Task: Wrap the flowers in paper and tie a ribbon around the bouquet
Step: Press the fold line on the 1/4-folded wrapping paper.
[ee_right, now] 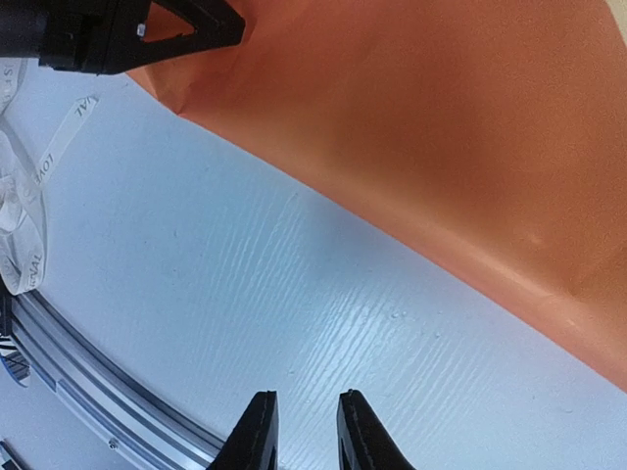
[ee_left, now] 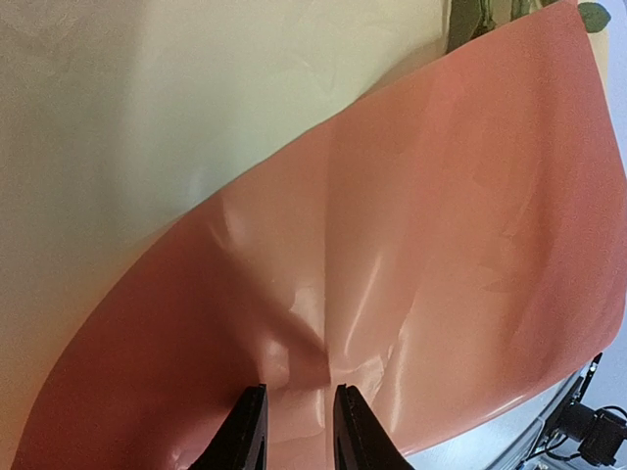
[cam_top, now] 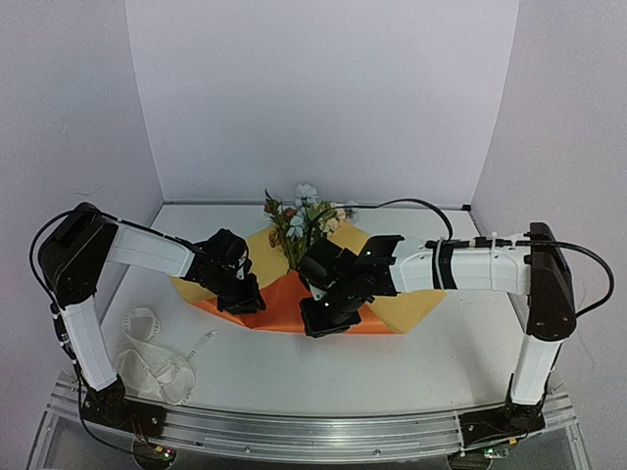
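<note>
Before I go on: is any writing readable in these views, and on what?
"AL": on the ribbon, the end of a cut-off word.
"NAL": lower on the same ribbon, faint, so not certain.
Other ribbon lettering: what looks like "LOVE" between these, the rest too blurred or cut off to read.
Paper and table: no text visible.

The paper lies on the desk with its orange face folded over the yellow, the flowers showing pale blue, peach and rust heads at its far edge, stems apparently tucked inside, and the white lettered ribbon is loosely heaped to my left.
</note>
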Available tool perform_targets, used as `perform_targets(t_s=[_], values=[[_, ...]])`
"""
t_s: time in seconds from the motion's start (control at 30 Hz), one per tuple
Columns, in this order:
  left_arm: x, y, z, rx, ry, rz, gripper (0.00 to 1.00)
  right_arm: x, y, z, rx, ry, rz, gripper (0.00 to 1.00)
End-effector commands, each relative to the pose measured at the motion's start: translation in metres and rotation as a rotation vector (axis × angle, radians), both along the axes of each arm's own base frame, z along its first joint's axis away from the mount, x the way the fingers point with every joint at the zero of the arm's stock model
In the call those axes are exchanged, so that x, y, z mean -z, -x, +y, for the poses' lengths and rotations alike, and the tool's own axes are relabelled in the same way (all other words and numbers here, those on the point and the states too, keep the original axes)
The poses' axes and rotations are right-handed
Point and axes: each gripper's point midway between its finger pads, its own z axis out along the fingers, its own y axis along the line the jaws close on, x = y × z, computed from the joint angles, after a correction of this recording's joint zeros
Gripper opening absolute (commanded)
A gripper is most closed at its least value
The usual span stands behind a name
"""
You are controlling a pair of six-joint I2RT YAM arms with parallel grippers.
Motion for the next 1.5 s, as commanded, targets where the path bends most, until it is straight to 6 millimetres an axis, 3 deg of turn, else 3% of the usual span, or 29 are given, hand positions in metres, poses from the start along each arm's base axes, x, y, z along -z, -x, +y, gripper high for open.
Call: perform_targets(t_s=[0.0, 0.2, 0.33, 0.53, 0.7, 0.9, 1.1, 1.3, 1.47], values=[[-0.02, -0.006, 0.0, -0.027, 0.042, -0.064, 0.26, 0.009, 0.003, 0.017, 0.038, -0.05, 0.033, 0.23], [-0.026, -0.003, 0.004, -0.038, 0.045, -0.079, 0.26, 0.035, -0.005, 0.024, 0.053, -0.018, 0.045, 0.22], [-0.028, -0.002, 0.005, -0.04, 0.049, -0.084, 0.26, 0.048, -0.024, 0.023, 0.101, -0.009, 0.046, 0.2], [-0.031, -0.001, 0.006, -0.038, 0.051, -0.088, 0.26, 0.048, -0.053, 0.021, 0.175, -0.037, 0.031, 0.19], [-0.038, 0.0, 0.002, -0.013, 0.073, -0.097, 0.28, 0.058, -0.065, 0.017, 0.224, -0.041, 0.06, 0.18], [-0.057, 0.005, -0.015, 0.07, 0.155, -0.133, 0.31, 0.069, -0.074, 0.014, 0.254, -0.028, 0.063, 0.18], [-0.077, 0.027, -0.046, 0.237, 0.247, -0.169, 0.32, 0.079, -0.084, 0.016, 0.254, -0.017, 0.051, 0.18], [-0.077, 0.048, -0.069, 0.342, 0.325, -0.148, 0.31, 0.068, -0.092, 0.018, 0.258, -0.03, 0.019, 0.17], [-0.057, 0.049, -0.072, 0.328, 0.323, -0.1, 0.29, 0.041, -0.093, 0.015, 0.259, -0.062, -0.019, 0.18]])
